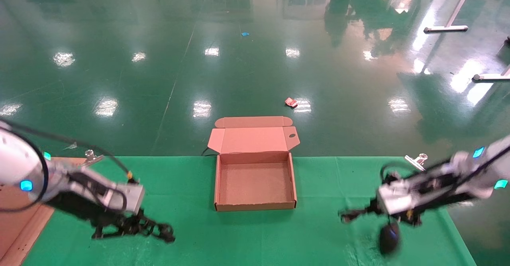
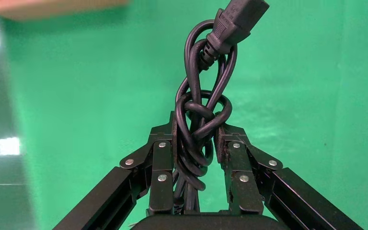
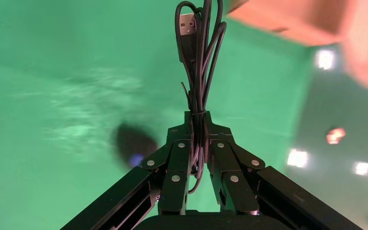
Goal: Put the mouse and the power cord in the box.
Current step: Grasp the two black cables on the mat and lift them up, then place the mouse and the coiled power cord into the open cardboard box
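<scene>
Left pincer (image 2: 195, 143) grips power cord (image 2: 201, 110) over green-clothed table (image 1: 279, 238), shiny floor beyond.

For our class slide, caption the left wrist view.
Left claw shut on the coiled power cord above the green cloth.

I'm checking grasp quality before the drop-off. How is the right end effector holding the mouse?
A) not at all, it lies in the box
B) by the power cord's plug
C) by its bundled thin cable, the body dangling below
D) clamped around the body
C: the right end effector pinches the bundled thin cable while the mouse hangs beneath it, right of the empty box.
</scene>
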Controlling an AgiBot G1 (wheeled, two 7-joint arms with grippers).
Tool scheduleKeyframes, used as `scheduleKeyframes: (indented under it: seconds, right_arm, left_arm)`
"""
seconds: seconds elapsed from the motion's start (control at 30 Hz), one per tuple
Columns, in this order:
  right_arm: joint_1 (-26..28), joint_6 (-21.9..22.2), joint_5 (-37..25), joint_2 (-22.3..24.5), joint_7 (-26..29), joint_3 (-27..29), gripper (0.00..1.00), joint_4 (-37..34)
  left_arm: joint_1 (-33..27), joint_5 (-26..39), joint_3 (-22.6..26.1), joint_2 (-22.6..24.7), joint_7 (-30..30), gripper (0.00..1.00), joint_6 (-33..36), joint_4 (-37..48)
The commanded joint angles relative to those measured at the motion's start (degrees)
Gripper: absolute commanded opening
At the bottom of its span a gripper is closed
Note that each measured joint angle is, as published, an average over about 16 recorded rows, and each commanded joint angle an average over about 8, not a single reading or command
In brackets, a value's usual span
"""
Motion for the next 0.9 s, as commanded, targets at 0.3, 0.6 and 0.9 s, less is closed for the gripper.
scheduleKeyframes:
  seconds: [0.3, 0.6, 0.9]
  right_arm:
    - [11.1, -4.82, 0.61, -2.89, 3.49, 0.5, 0.0, 2.34]
    - [16.88, -5.24, 0.94, -7.74, 6.71, 0.77, 0.0, 2.06]
    - [17.94, -6.03, 1.14, -9.48, 6.91, 0.86, 0.0, 0.74]
  left_arm:
    - [-10.1, -1.56, -1.31, 4.08, -7.21, 0.0, 4.16, -7.1]
    - [-14.83, -4.22, -3.28, 7.91, -10.66, 0.0, 3.43, -9.23]
    - [-14.0, -5.39, -3.81, 9.23, -8.09, 0.0, 1.83, -10.12]
